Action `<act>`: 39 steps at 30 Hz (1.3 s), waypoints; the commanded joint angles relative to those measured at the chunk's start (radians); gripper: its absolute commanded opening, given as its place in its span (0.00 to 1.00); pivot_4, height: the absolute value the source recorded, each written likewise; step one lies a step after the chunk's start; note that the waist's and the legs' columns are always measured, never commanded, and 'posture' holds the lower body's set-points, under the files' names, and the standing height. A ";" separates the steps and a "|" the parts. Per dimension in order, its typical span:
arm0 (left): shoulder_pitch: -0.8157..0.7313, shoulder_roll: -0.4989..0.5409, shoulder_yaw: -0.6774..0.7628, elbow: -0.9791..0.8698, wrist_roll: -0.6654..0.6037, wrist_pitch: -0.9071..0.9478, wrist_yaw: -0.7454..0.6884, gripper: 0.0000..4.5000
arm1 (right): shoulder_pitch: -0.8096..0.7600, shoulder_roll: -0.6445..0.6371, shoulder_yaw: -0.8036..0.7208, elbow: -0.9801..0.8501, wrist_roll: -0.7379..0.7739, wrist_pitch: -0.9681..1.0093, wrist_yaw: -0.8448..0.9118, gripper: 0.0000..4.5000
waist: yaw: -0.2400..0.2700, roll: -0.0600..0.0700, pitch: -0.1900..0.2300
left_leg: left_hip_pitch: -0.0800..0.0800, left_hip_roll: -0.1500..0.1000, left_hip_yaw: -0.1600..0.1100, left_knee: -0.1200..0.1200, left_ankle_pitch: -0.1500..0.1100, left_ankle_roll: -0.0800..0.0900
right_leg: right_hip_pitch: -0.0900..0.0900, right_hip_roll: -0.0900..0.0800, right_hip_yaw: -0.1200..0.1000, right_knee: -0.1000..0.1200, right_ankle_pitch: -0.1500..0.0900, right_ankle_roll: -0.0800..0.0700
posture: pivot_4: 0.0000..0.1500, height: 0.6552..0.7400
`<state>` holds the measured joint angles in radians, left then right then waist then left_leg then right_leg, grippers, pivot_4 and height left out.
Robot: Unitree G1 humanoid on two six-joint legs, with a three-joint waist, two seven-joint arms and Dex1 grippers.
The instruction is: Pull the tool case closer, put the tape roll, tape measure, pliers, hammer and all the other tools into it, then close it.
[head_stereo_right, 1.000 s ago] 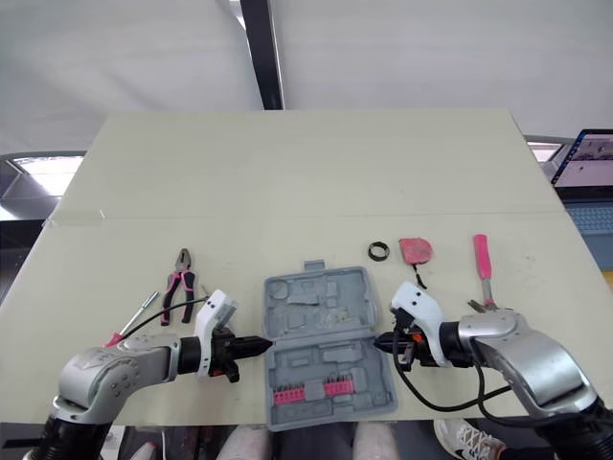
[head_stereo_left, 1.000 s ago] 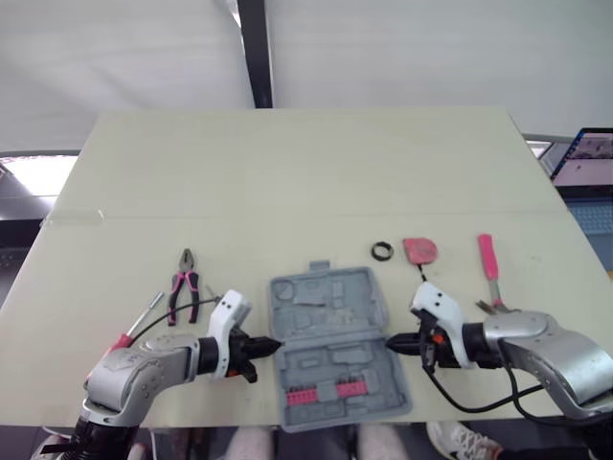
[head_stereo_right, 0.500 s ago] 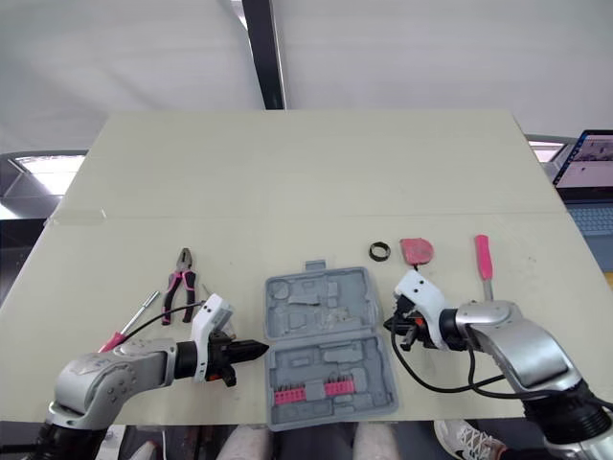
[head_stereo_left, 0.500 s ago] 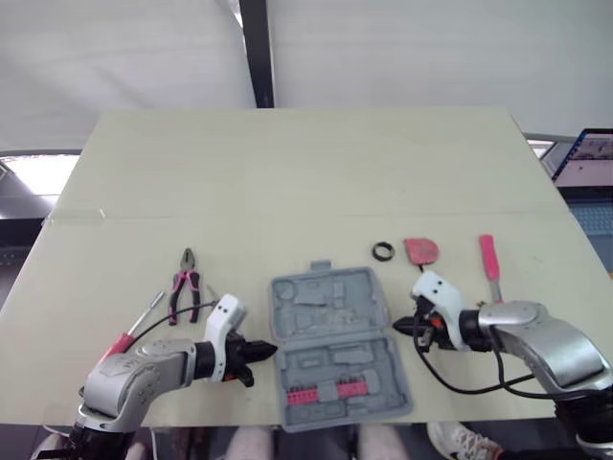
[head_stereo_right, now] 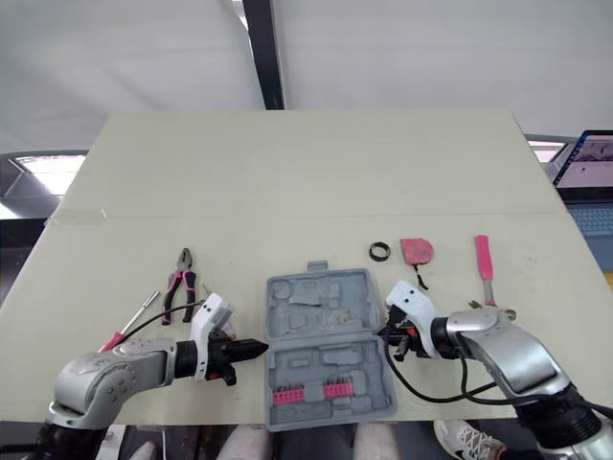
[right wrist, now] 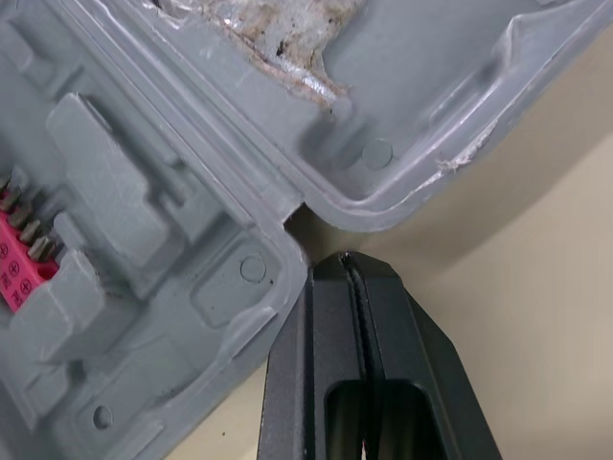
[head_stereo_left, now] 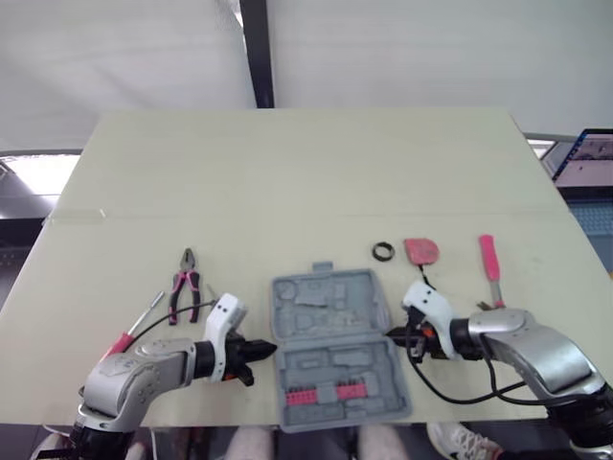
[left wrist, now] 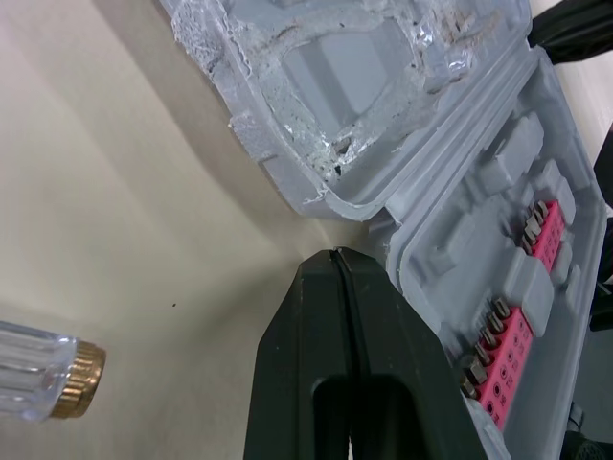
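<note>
Grey plastic tool case (head_stereo_left: 335,345) lies opened flat on the pale beige table (head_stereo_left: 287,172), close to the near edge and between the two arms. The half nearer the robot carries a pink strip of screwdriver bits (head_stereo_left: 326,393); the moulded recesses otherwise look unfilled. Left gripper (left wrist: 337,264): black fingers pressed together, nothing between them, tip just beside the case's left edge at the hinge notch; contact cannot be confirmed. Right gripper (right wrist: 350,264): fingers likewise pressed together, empty, tip just beside the right-hand hinge notch; contact again unclear. All loose tools are outside the case. Left of the case are the pink-handled pliers (head_stereo_left: 184,284) and, nearer the left arm, a screwdriver with a metal shaft (head_stereo_left: 134,326). Beyond the case's far right corner are the small black tape roll (head_stereo_left: 383,251) and, just beside it, the red tape measure (head_stereo_left: 420,251). The pink-handled hammer (head_stereo_left: 490,268) lies further right, past the right forearm. An open laptop (head_stereo_left: 589,158) sits off the table's right side.
</note>
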<state>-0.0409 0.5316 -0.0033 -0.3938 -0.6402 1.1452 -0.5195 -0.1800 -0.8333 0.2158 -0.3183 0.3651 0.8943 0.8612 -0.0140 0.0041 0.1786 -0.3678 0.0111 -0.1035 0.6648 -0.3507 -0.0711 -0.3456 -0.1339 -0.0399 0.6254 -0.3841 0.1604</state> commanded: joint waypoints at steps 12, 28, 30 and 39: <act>0.012 0.026 -0.026 -0.079 -0.040 0.038 -0.046 0.00 | 0.061 -0.027 -0.043 -0.137 0.053 0.035 0.007 0.01 | 0.011 0.000 0.000 | 0.000 0.000 0.000 0.000 0.000 0.000 | 0.000 0.000 0.000 0.000 0.000 0.000 | 1.00 1.00; 0.034 0.034 -0.020 -0.087 -0.046 0.043 -0.040 0.00 | 0.099 -0.051 -0.060 -0.164 0.068 0.049 0.010 0.01 | 0.012 0.000 0.000 | 0.000 0.000 0.000 0.000 0.000 0.000 | 0.000 0.000 0.000 0.000 0.000 0.000 | 1.00 1.00; 0.033 0.034 -0.020 -0.086 -0.045 0.043 -0.040 0.00 | 0.102 -0.056 -0.061 -0.168 0.072 0.051 0.010 0.01 | 0.012 0.000 0.000 | 0.000 0.000 0.000 0.000 0.000 0.000 | 0.000 0.000 0.000 0.000 0.000 0.000 | 1.00 1.00; 0.033 0.039 -0.020 -0.083 -0.040 0.042 -0.043 0.00 | 0.115 -0.067 -0.059 -0.181 0.086 0.058 0.011 0.01 | 0.012 0.000 0.000 | 0.000 0.000 0.000 0.000 0.000 0.000 | 0.000 0.000 0.000 0.000 0.000 0.000 | 1.00 1.00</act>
<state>-0.0149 0.5637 -0.0222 -0.4548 -0.6629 1.1889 -0.5492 -0.0687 -0.8889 0.1852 -0.4517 0.4303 0.9446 0.8635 -0.0021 0.0041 0.1786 -0.3678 0.0112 -0.1034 0.6646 -0.3507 -0.0711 -0.3455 -0.1339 -0.0399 0.6251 -0.3841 0.1604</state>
